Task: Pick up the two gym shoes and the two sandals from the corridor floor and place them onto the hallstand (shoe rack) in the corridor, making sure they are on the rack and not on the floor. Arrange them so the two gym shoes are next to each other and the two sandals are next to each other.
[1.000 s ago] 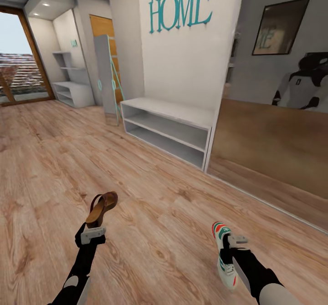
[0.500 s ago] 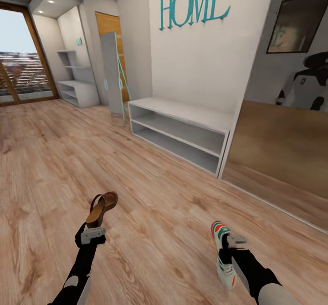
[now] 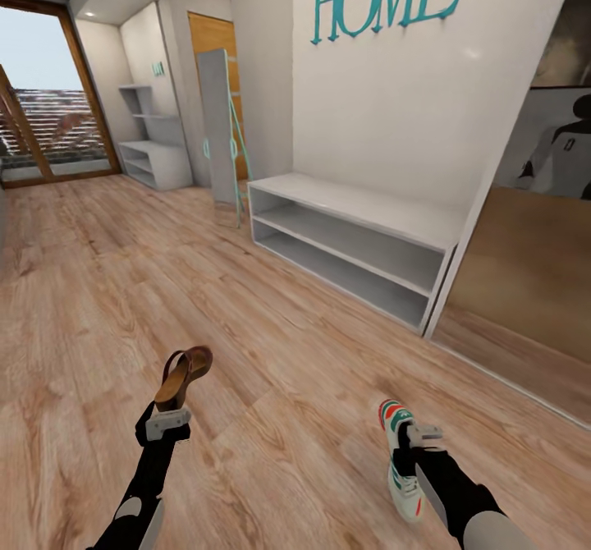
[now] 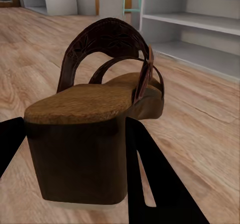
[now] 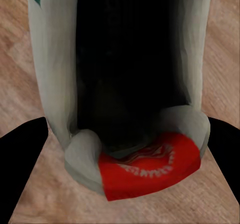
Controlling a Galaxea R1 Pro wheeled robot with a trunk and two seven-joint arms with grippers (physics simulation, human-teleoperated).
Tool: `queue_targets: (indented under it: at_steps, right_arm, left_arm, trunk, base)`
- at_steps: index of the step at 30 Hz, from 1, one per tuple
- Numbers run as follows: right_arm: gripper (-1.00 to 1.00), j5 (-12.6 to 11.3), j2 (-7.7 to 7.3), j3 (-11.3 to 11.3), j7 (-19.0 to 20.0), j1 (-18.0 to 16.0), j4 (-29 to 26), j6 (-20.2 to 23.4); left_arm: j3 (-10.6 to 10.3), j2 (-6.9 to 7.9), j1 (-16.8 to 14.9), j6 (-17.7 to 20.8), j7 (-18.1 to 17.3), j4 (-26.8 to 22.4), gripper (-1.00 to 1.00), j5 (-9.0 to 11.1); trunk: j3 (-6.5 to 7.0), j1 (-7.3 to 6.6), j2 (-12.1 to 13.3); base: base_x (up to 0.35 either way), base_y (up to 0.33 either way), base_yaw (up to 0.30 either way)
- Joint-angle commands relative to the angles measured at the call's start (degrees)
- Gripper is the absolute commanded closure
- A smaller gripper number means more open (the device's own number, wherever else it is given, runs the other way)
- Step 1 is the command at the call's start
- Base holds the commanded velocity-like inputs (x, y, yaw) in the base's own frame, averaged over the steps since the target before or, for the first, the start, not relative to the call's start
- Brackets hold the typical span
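Both arms carry footwear above the corridor floor (image 3: 98, 287), the hallstand (image 3: 361, 242) ahead at about one o'clock.

The left gripper (image 3: 168, 420) clamps a brown sandal (image 3: 182, 376) by its heel block, toe pointing up and away (in the left wrist view the black fingers (image 4: 150, 184) flank the heel of that sandal (image 4: 95, 129)). The right gripper (image 3: 410, 443) grips a white gym shoe (image 3: 402, 460) with teal and red-orange trim; its heel end, with a red tab, shows in the right wrist view (image 5: 135, 108). Both open shelves of the hallstand sit bare beneath a teal "HOME" sign (image 3: 382, 0), and a mirror (image 3: 533, 287) stands at two o'clock.
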Motion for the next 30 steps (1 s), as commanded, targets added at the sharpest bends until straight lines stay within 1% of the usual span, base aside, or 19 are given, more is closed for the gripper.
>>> queue_targets:
  at_steps: [1, 16, 26, 30]
  right_arm:
    - [1.00, 0.05, 0.05, 0.00, 0.01, -0.01, -0.01, 0.00]
    - [1.00, 0.05, 0.22, 0.00, 0.01, 0.00, 0.00, 0.00]
    - [1.00, 0.05, 0.29, 0.00, 0.01, 0.02, 0.00, 0.00]
    - [1.00, 0.10, 0.59, 0.00, 0.01, 0.02, 0.00, 0.00]
  left_arm:
    - [-0.01, -0.01, 0.00, 0.00, 0.00, -0.02, 1.00, 0.01]
    - [-0.01, -0.03, 0.00, 0.00, -0.02, -0.02, 1.00, 0.00]
    - [-0.08, -0.03, 0.00, 0.04, -0.08, -0.02, 1.00, 0.00]
    - [-0.09, -0.03, 0.00, 0.07, -0.13, -0.02, 1.00, 0.00]
  trunk:
    - [-0.03, 0.00, 0.00]
    - [-0.67, 0.00, 0.00]
    - [-0.72, 0.00, 0.00]
    - [-0.72, 0.00, 0.00]
  base:
    - [0.343, 0.082, 0.086]
    - [0.346, 0.030, 0.019]
    - [0.347, 0.116, 0.007]
    - [0.347, 0.139, 0.145]
